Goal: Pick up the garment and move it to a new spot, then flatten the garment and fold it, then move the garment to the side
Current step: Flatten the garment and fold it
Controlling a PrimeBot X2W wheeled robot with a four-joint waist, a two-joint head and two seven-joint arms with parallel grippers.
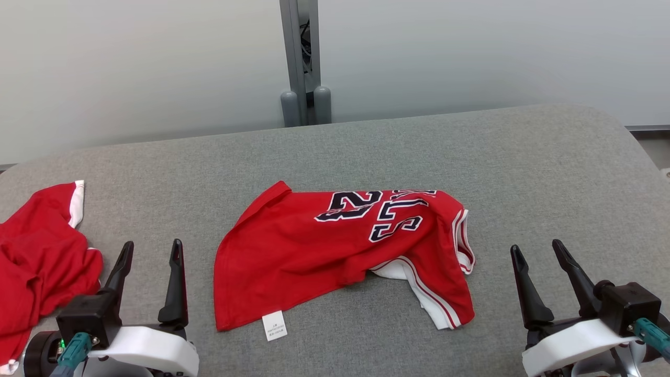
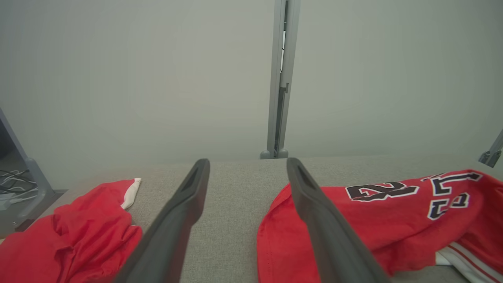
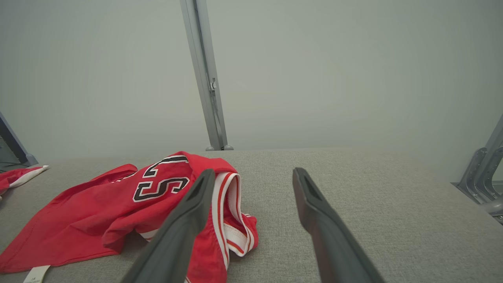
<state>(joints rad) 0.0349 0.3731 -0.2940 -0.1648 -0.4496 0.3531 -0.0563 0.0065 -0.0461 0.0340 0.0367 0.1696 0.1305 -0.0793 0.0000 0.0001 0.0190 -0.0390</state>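
A red sleeveless jersey, the garment [image 1: 335, 251], lies crumpled in the middle of the grey padded table [image 1: 366, 152], dark numbers up, white-trimmed armhole at its right, a white label at its near edge. It also appears at the right of the left wrist view as the garment [image 2: 373, 220] and at the left of the right wrist view as the garment [image 3: 129, 204]. My left gripper [image 1: 153, 247] is open to the garment's left, near the front edge. My right gripper [image 1: 539, 248] is open to its right. Neither touches the cloth.
A second red garment [image 1: 42, 262] with white trim lies bunched at the table's left edge, just left of my left gripper. A grey post [image 1: 301, 57] stands against the pale wall behind the table. Bare grey surface stretches behind and right of the jersey.
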